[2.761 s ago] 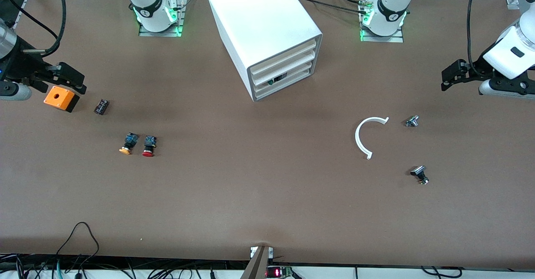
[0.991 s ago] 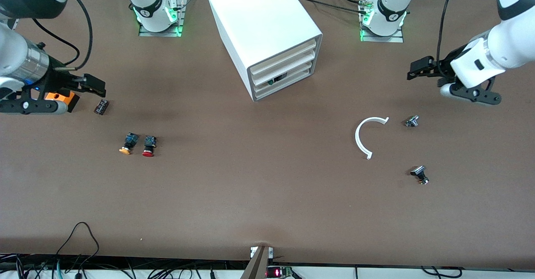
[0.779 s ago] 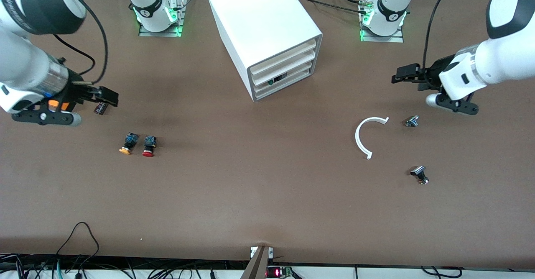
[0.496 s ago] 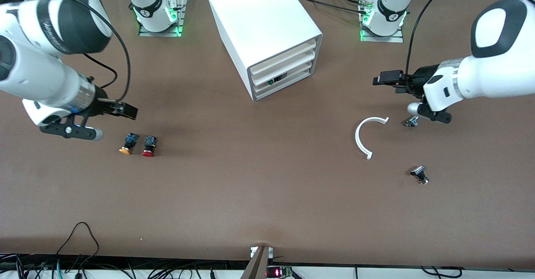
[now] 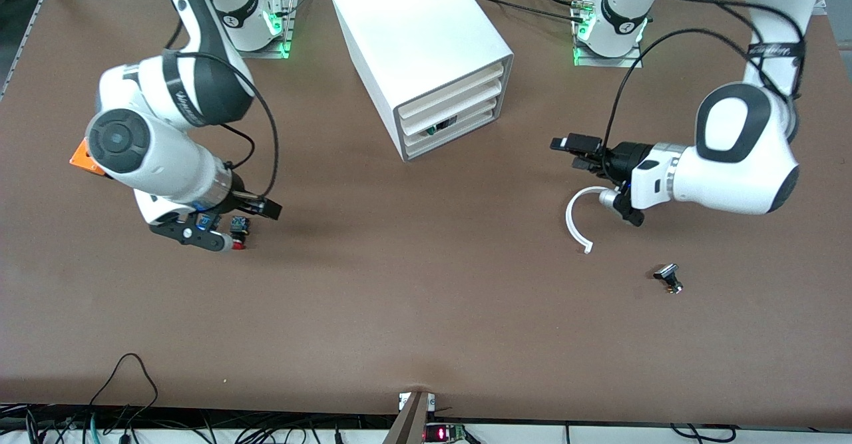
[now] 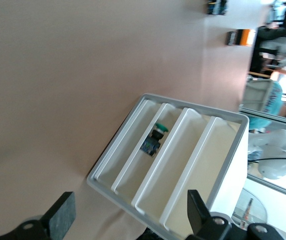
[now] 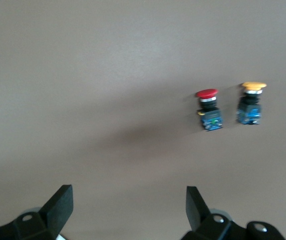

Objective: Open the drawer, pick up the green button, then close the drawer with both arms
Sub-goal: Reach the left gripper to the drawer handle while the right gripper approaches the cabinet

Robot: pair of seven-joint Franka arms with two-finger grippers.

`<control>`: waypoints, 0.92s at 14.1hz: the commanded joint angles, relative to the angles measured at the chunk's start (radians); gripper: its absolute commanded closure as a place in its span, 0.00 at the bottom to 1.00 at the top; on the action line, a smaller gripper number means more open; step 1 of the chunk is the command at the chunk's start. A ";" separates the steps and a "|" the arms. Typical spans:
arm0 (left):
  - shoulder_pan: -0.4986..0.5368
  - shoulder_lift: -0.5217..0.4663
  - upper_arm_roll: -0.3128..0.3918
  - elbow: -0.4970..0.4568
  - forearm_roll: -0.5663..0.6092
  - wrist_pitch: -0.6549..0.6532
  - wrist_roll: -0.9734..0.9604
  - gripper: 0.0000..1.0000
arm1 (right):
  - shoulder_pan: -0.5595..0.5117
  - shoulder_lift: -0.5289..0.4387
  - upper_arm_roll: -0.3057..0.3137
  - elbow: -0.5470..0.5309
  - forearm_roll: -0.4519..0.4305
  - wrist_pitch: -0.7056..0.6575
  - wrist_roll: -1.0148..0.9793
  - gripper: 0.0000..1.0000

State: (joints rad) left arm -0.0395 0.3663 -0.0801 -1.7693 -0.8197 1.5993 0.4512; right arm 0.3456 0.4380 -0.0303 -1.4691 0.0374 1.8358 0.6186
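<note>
Across the wide brown table [image 5: 426, 311], reaching in from both ends: two glossy white robot arms with black joint bands. Between their bases, set at an angle, a large white boxy plastic cabinet [image 5: 419, 44] with four shallow wide drawers in its front, all pushed in. Third from the top, the wanted white drawer [image 5: 474, 114], not yet opened. Probably light and stiff, likely to slide easily. Best hooked by the low front lip, near the middle, and pulled straight along the slant of the cabinet. Perhaps wise to steady the cabinet with the second arm against dragging.

Over bare table between the cabinet and a thin white curved plastic strip [image 5: 574, 221], the left gripper [image 5: 574, 152]: fingers spread wide, holding nothing, pointed toward the drawer fronts. Over the table toward the right arm's end, just beside two loose buttons, the right gripper [image 5: 267, 210]: likewise released and empty.

Inside the wanted drawer, lying on its side and alone: the small push button with round green cap and black-and-blue body [image 6: 154, 140]. Other three drawers apparently empty, as far as visible in the left wrist view. Probably hard, light and smooth, so apt to roll or slip. Better pinched across the squarish body than on the round cap.

Loose on the table, in no container: an orange box [image 5: 80, 158], partly hidden by the right arm; a red-capped button [image 7: 209, 110] and an orange-capped button [image 7: 250, 105] side by side, not to be confused with the green one; a small black and metal part [image 5: 667, 277], nearer to the front camera than the strip.
</note>
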 commanded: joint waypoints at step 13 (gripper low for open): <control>-0.028 0.166 -0.099 -0.343 -0.320 0.135 0.625 0.38 | 0.168 0.157 -0.002 0.095 0.128 0.109 0.366 0.00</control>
State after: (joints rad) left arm -0.0670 0.5140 -0.1697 -2.0818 -1.1053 1.7085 0.9910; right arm 0.4952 0.5585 -0.0273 -1.4227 0.1444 1.9471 0.9452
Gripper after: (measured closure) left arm 0.322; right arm 0.000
